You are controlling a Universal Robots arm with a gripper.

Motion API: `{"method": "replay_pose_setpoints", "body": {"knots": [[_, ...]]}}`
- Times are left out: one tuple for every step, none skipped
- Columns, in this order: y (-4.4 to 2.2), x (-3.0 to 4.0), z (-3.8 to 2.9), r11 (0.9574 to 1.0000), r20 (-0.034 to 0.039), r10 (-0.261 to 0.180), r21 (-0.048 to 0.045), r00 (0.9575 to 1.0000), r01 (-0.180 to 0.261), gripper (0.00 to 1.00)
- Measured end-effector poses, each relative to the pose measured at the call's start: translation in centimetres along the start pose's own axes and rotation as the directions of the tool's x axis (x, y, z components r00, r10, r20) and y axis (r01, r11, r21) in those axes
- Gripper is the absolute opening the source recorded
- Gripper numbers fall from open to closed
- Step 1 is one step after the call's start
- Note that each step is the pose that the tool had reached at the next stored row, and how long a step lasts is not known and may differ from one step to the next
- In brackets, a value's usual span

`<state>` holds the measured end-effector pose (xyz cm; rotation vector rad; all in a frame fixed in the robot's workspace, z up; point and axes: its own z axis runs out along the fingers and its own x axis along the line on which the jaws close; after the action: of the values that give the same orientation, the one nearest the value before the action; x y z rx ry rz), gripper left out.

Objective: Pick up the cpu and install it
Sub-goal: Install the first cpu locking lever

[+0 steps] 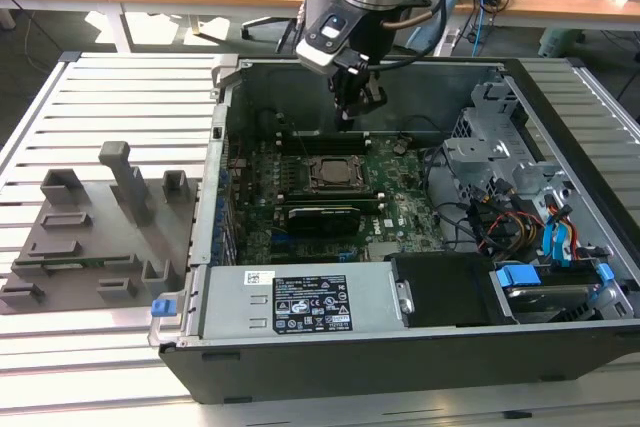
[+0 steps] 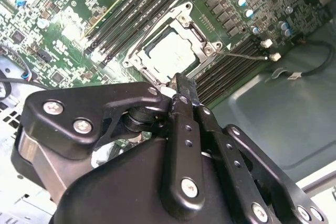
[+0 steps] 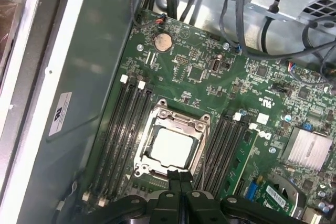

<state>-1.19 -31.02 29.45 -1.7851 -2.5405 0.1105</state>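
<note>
The cpu (image 1: 328, 173) lies flat in the socket on the green motherboard (image 1: 395, 202) inside the open computer case. In both wrist views its silvery top (image 3: 170, 148) (image 2: 170, 53) sits within the metal socket frame (image 3: 178, 121). My gripper (image 1: 352, 115) hangs above the board, just behind the socket and clear of the cpu. Its two black fingers are pressed together with nothing between them in both wrist views, and the tips (image 3: 180, 176) (image 2: 178, 81) hover over the socket's edge.
A grey plastic tray (image 1: 90, 237) with upright blocks rests on the slatted table at the exterior view's left. The case walls (image 1: 225, 127) surround the board. A drive cage (image 1: 490, 147), cables (image 1: 520, 222) and the power supply (image 1: 300, 302) crowd the right and front.
</note>
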Motion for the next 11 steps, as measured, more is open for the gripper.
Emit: {"method": "replay_pose_setpoints", "body": {"knots": [[0.00, 0.00, 0.00, 0.9999, 0.0009, -0.011, 0.0000, 0.9999, 0.011, 0.11], [0.00, 0.00, 0.00, 0.9997, 0.0020, -0.025, -0.0002, 0.9997, 0.025, 0.11], [0.01, 0.00, 0.00, 0.9995, 0.0025, -0.032, -0.0003, 0.9995, 0.032, 0.11], [0.01, 0.00, 0.00, 0.9991, 0.0033, -0.042, -0.0004, 0.9991, 0.042, 0.11], [0.01, 0.00, 0.00, 0.9988, 0.0039, -0.050, -0.0005, 0.9988, 0.050, 0.11], [0.01, 0.00, 0.00, 0.9983, 0.0046, -0.058, -0.0005, 0.9983, 0.058, 0.11], [0.01, 0.00, 0.00, 0.9972, 0.0059, -0.074, -0.0007, 0.9972, 0.075, 0.11], [0.01, 0.00, 0.00, 0.9966, 0.0065, -0.083, -0.0007, 0.9965, 0.083, 0.11], [0.01, 0.00, 0.00, 0.9959, 0.0071, -0.090, -0.0007, 0.9959, 0.090, 0.11], [0.01, -0.01, 0.00, 0.9948, 0.0081, -0.102, -0.0008, 0.9948, 0.102, 0.11], [0.01, -0.01, 0.00, 0.9934, 0.0091, -0.115, -0.0009, 0.9933, 0.115, 0.11]]}}
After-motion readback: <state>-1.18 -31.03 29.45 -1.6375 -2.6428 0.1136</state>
